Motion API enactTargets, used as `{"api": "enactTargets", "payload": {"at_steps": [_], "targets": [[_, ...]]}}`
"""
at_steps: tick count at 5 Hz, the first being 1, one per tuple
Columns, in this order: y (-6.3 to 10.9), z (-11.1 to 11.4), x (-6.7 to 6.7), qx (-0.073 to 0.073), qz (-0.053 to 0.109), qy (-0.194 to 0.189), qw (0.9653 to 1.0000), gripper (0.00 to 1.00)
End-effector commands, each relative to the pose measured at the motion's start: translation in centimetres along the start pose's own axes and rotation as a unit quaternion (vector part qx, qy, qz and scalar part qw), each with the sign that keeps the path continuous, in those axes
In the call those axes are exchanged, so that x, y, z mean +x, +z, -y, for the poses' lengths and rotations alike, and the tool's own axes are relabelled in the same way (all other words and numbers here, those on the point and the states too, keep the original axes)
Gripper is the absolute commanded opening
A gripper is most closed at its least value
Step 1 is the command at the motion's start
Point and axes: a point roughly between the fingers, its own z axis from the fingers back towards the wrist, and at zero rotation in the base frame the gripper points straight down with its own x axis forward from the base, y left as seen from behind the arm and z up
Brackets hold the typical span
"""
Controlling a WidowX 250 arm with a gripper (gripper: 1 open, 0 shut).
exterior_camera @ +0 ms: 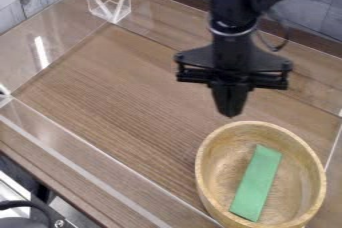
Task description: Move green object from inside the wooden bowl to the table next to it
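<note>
A flat bright green object [257, 182] lies lengthwise inside the round tan wooden bowl [214, 184] at the lower right of the table [120, 82]. My black gripper [233, 110] hangs pointing down above the bowl's far rim, clear of the bowl. Its fingers are pressed together and hold nothing.
Low clear acrylic walls [67, 137] run along the table's front and left edges. A small clear stand [107, 4] sits at the far left corner. Bare wood-grain surface stretches left of the bowl.
</note>
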Motion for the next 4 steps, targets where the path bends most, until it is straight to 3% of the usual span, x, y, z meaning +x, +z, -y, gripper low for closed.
{"api": "enactTargets", "payload": {"at_steps": [1, 2, 4], "targets": [[0.4, 0.9, 0.1, -0.010, 0.018, 0.004, 0.9998, 0.00], [-0.3, 1.0, -0.7, -0.007, 0.016, 0.008, 0.9998, 0.00], [0.2, 1.8, 0.4, -0.005, 0.022, 0.055, 0.9983, 0.00]]}}
